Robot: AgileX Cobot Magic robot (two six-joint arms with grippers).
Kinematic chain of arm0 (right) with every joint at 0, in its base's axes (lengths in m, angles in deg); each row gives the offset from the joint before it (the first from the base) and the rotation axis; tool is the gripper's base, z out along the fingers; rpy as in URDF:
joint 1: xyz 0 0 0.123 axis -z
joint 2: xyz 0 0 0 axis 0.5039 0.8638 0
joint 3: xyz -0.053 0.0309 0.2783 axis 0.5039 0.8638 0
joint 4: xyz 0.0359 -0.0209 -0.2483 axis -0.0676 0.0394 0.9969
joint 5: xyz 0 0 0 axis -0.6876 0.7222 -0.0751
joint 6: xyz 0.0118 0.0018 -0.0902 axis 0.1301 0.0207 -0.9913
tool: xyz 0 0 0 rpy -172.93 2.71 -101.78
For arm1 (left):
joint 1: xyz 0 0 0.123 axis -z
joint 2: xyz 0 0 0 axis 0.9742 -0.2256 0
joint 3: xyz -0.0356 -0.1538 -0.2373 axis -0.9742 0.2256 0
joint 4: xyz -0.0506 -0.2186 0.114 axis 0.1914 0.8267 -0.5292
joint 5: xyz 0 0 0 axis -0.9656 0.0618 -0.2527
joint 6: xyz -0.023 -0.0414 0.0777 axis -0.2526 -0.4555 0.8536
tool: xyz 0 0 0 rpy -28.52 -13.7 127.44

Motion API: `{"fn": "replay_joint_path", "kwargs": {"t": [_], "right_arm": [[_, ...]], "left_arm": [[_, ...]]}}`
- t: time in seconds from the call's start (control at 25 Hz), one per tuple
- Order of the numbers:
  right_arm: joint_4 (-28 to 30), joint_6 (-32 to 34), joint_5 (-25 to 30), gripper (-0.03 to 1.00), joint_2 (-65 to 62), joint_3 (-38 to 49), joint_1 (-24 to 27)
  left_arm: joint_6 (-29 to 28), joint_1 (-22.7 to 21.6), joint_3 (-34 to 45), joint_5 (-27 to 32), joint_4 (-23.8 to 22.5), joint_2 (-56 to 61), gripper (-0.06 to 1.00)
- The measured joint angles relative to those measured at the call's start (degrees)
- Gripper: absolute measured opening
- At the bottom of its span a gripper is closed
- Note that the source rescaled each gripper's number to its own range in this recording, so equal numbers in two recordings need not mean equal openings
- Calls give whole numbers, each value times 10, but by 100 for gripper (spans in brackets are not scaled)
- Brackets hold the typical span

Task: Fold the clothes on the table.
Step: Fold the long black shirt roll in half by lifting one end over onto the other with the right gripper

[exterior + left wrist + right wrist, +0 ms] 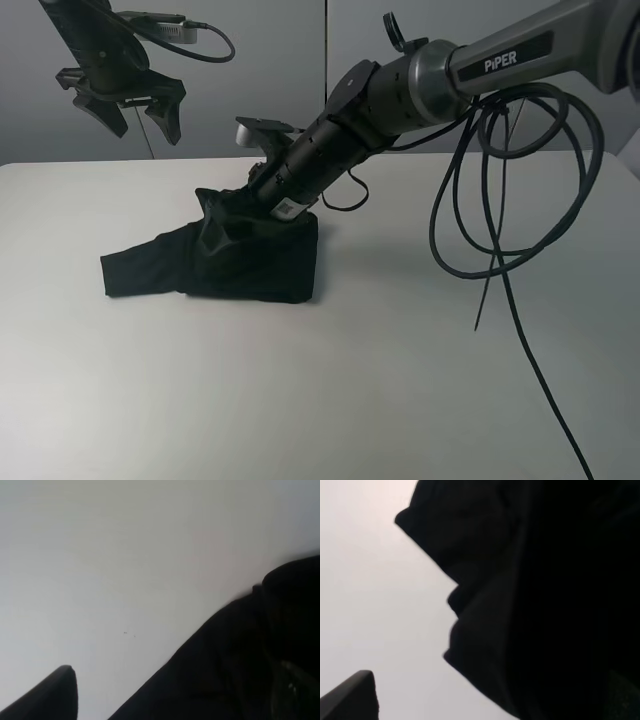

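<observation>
The black T-shirt [235, 262] lies bunched in a thick pile on the white table [400, 380], left of the middle, with one sleeve trailing left; no print shows. My right gripper [220, 215] reaches across and is open above the pile's raised top. In the right wrist view one fingertip [350, 695] stands bare and far to the side, and the other shows dimly against the black cloth [545, 605], so the jaws look open. My left gripper [145, 125] hangs open and empty high above the table's back left. Its wrist view shows both fingertips [52, 695] and the shirt [235, 665] below.
The right arm's black cables [500, 200] loop down and trail across the table on the right. A grey wall stands behind the table's far edge [120, 162].
</observation>
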Motion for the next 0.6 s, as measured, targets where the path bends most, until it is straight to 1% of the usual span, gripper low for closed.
{"fn": "replay_joint_path", "kwargs": {"t": [0.2, 0.32, 0.44, 0.6], "right_arm": [[5, 35, -17, 97, 18, -4, -8], [9, 43, -15, 97, 43, -29, -9], [-14, 42, -15, 97, 66, -76, -17], [-31, 40, -12, 97, 101, -155, -48]], "left_arm": [[0, 0, 0, 0, 0, 0, 99], [0, 0, 0, 0, 0, 0, 99], [0, 0, 0, 0, 4, 0, 99], [2, 0, 0, 0, 10, 0, 99]]}}
